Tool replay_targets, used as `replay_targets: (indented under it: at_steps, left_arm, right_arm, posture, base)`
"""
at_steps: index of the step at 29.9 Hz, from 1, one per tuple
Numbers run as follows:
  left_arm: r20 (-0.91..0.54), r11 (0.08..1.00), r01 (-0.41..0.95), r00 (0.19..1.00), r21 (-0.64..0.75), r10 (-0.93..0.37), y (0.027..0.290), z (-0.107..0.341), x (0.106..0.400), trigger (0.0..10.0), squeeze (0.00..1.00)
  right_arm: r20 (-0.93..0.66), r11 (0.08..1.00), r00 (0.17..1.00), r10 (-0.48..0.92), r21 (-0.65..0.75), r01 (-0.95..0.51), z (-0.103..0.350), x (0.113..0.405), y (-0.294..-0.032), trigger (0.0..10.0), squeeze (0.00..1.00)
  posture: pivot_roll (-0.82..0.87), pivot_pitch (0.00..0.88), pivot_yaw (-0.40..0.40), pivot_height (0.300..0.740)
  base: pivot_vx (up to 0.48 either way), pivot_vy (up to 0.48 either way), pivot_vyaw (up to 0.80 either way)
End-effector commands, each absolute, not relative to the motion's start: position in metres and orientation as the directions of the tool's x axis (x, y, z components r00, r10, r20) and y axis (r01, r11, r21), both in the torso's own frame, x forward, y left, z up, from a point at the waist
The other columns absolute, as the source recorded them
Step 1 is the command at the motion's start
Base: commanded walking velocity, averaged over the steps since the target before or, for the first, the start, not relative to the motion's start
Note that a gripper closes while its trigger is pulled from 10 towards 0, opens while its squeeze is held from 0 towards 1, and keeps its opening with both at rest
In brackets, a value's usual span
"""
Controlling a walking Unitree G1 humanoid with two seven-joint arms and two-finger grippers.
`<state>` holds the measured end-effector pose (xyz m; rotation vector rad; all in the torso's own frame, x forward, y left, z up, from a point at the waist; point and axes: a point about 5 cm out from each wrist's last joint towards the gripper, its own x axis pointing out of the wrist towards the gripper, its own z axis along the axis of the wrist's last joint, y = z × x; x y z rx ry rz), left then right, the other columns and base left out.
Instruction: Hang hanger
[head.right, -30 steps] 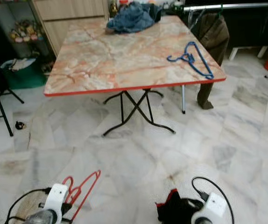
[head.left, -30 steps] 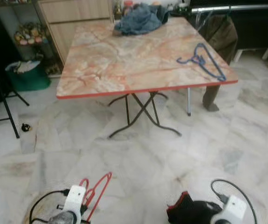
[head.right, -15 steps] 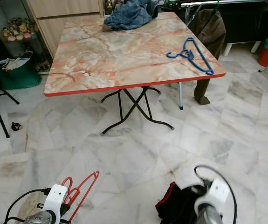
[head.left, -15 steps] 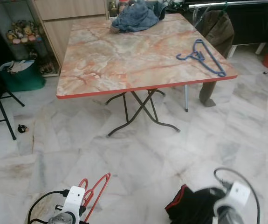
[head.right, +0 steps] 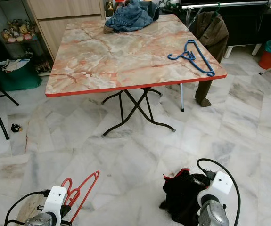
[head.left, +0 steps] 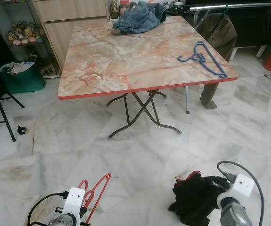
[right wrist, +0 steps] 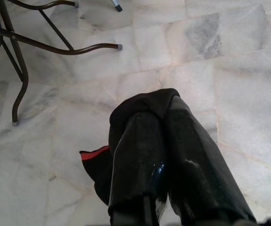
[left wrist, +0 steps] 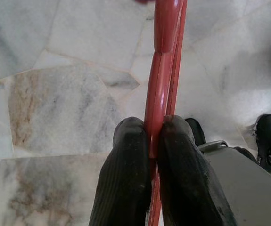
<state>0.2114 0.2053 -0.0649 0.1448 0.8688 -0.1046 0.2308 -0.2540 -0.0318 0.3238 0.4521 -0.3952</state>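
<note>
Grippers high over floor. Left gripper (left wrist: 151,141) clamped on red hanger (head.left: 95,194); right gripper (right wrist: 160,141) pinching black garment (head.left: 194,197), now lifted clearer into view than a moment ago. Rail (head.left: 229,6) beyond table (head.left: 102,89), well apart; carry ahead.

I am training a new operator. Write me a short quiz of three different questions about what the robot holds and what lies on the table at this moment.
1. True or false: the left gripper is shut on a red hanger.
2. What does the right gripper hold? A) a blue hanger B) a black cloth with red trim C) nothing
3. Fill in: on the marble table, the blue hanger lies near the robot's ____ side edge, and the denim clothes lie at the far edge.

Key: 1 true; 2 B, the black cloth; 3 right.
</note>
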Motion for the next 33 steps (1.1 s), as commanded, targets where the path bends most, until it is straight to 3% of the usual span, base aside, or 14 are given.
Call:
replay_targets:
  at_steps: [1, 10, 14, 33]
  left_arm:
    - [-0.773, 0.986, 0.140, 0.634, 0.087, -0.022, 0.210, -0.066, 0.208, 10.0, 0.00]
    - [-0.772, 0.986, 0.142, 0.635, 0.084, -0.025, 0.210, -0.067, 0.206, 10.0, 0.00]
    - [-0.772, 0.986, 0.149, 0.635, 0.079, -0.034, 0.204, -0.067, 0.207, 10.0, 0.00]
    - [-0.773, 0.985, 0.154, 0.633, 0.084, -0.033, 0.208, -0.067, 0.207, 10.0, 0.00]
  right_arm:
    - [-0.453, 0.879, 0.840, -0.298, 0.213, 0.426, -0.028, 0.234, -0.255, 10.0, 0.00]
    - [-0.394, 0.901, 0.875, -0.281, 0.207, 0.382, -0.015, 0.249, -0.255, 10.0, 0.00]
    - [-0.406, 0.907, 0.873, -0.272, 0.194, 0.373, -0.017, 0.249, -0.253, 10.0, 0.00]
    - [-0.370, 0.921, 0.896, -0.244, 0.201, 0.334, -0.014, 0.252, -0.246, 10.0, 0.00]
  posture:
    - [0.02, 0.042, 0.036, 0.740]
    - [0.01, 0.041, 0.036, 0.740]
    - [0.01, 0.040, 0.034, 0.740]
    - [0.01, 0.039, 0.032, 0.740]
  base:
    - [0.000, 0.000, 0.00]
    - [0.269, 0.000, 0.00]
    - [0.282, 0.000, 0.76]
    - [0.292, 0.000, 0.00]
